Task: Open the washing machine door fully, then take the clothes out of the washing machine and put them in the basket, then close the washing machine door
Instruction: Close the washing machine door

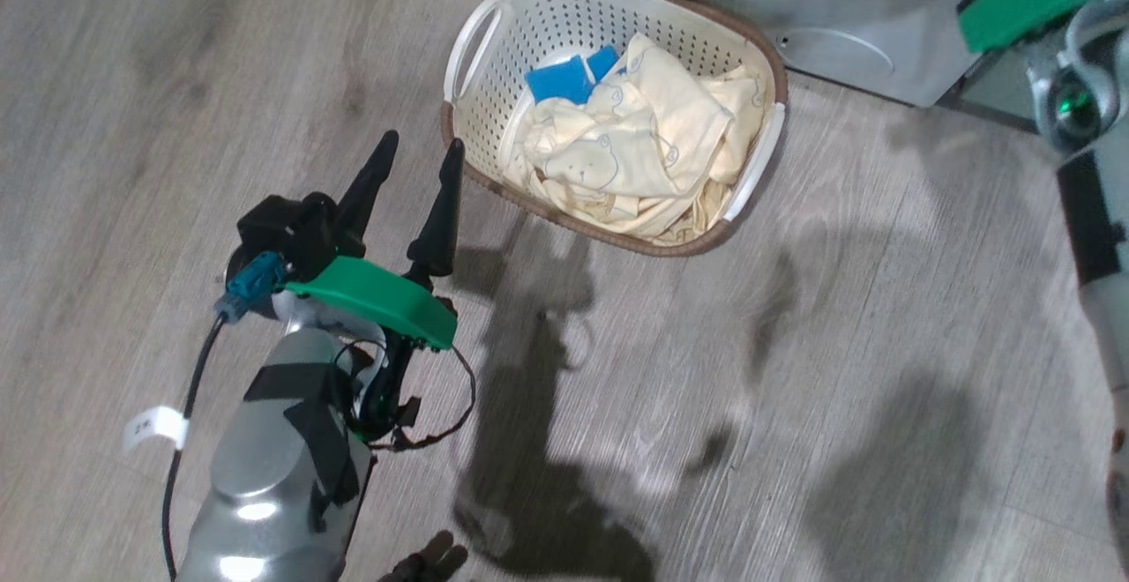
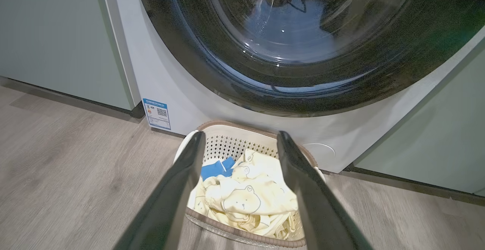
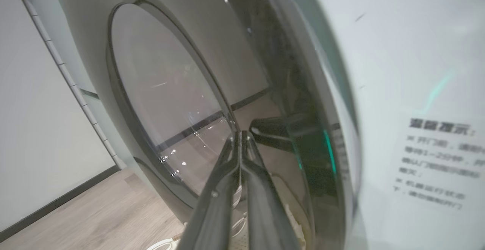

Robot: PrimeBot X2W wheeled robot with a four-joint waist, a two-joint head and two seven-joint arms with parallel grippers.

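The basket (image 1: pixel 609 0) stands on the floor just in front of the washing machine (image 2: pixel 182 91). The pale yellow clothes (image 1: pixel 635 150), one with blue patches, lie heaped inside it. The washing machine door (image 2: pixel 303 45) looks flush against the machine's white front. My left gripper (image 1: pixel 419 152) hovers open and empty over the floor, just left of the basket; its fingers (image 2: pixel 182 182) frame the basket (image 2: pixel 227 140) and clothes (image 2: pixel 246 197) in the left wrist view. My right gripper (image 3: pixel 240 133) is shut with nothing in it, its tips close to the door's glossy rim (image 3: pixel 295 91) beside the glass bowl (image 3: pixel 163 91).
Green cabinet doors (image 2: pixel 49 34) flank the machine on both sides. Wood floor (image 1: pixel 794 344) stretches open in front of the basket. My right arm (image 1: pixel 1085 97) reaches up along the right edge of the head view. A notice sticker (image 3: pixel 435 159) is on the machine's front.
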